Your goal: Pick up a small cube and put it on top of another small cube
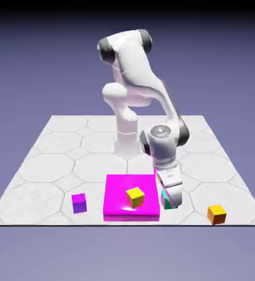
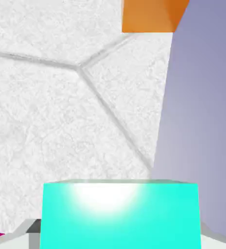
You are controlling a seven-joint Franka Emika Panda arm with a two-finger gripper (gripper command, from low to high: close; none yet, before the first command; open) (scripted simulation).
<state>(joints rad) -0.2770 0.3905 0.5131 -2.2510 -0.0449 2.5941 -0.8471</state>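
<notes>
The small teal-green cube (image 1: 165, 200) sits low by the table, just off the right edge of the magenta slab. My gripper (image 1: 171, 201) points down at a slant and is shut on it, its fingers covering most of the cube. In the hand view the teal cube (image 2: 120, 214) fills the bottom between the jaws of the gripper (image 2: 119, 240), and only a grey sliver of each fingertip (image 2: 34, 226) shows. The other small cube (image 1: 135, 196), with a yellow top and orange-brown sides, stands on the slab to the exterior view's left of the gripper.
The flat magenta slab (image 1: 118, 206) lies near the table's front edge. A purple cube (image 1: 79, 203) stands to its left. An orange cube (image 1: 216, 213) stands at the front right; the hand view shows this orange cube (image 2: 152, 15) at its top, near the table edge.
</notes>
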